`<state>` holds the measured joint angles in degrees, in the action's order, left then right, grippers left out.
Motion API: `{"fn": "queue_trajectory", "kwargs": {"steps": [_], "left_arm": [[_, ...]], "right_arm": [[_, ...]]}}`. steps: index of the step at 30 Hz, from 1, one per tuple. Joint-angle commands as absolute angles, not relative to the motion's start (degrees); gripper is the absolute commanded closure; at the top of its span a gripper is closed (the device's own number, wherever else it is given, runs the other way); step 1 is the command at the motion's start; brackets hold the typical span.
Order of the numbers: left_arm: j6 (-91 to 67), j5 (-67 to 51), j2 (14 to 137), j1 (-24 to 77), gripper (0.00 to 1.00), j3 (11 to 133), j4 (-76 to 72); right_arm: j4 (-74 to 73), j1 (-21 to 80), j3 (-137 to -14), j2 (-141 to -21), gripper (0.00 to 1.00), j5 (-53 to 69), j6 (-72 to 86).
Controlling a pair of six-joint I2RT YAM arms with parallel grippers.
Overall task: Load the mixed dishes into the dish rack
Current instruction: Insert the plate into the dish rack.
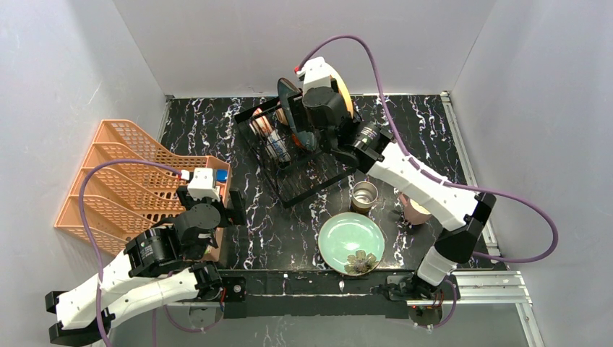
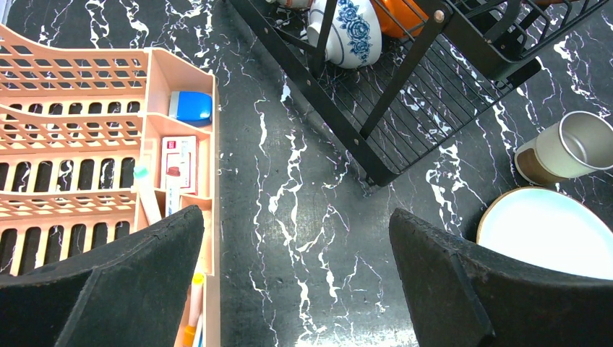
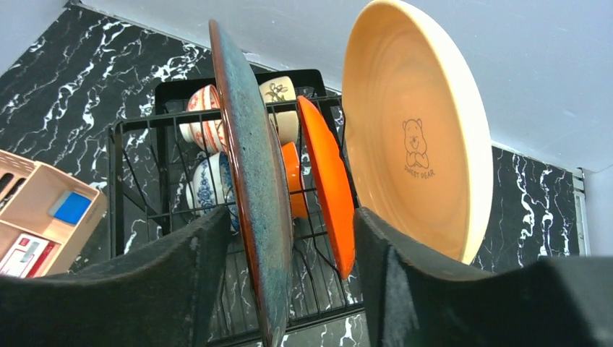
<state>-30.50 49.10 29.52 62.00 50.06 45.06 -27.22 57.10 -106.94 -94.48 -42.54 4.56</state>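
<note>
The bench [image 1: 253,217] is black marble, closed in by grey walls [image 1: 217,43]. In the black wire dish rack [image 1: 303,189], a teal plate [image 3: 253,181], an orange plate [image 3: 329,195] and a yellow plate [image 3: 412,144] stand on edge, roughly parallel, with bowls [image 3: 206,184] to the left of them. My right gripper [image 3: 289,224] straddles the teal plate, fingers spread and not pinching. My left gripper [image 2: 296,224] hangs spread wide over the bench beside the orange lattice rack [image 1: 123,181].
</note>
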Motion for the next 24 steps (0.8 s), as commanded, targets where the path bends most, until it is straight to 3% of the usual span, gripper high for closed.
{"fn": "queue_trajectory", "kwargs": {"steps": [1,10,24], "left_arm": [[-30.67,51.5,29.62,61.94,0.02,49.61,45.44],[-30.76,51.31,29.93,61.91,0.02,49.57,45.44],[-32.22,46.23,34.89,61.96,0.02,50.98,43.16]], "right_arm": [[-26.73,57.39,-111.15,-92.56,0.26,-41.98,6.36],[-30.03,57.55,-111.22,-87.06,0.14,-35.0,12.2],[-45.9,57.56,-97.55,-68.61,0.13,-32.66,26.99]]}}
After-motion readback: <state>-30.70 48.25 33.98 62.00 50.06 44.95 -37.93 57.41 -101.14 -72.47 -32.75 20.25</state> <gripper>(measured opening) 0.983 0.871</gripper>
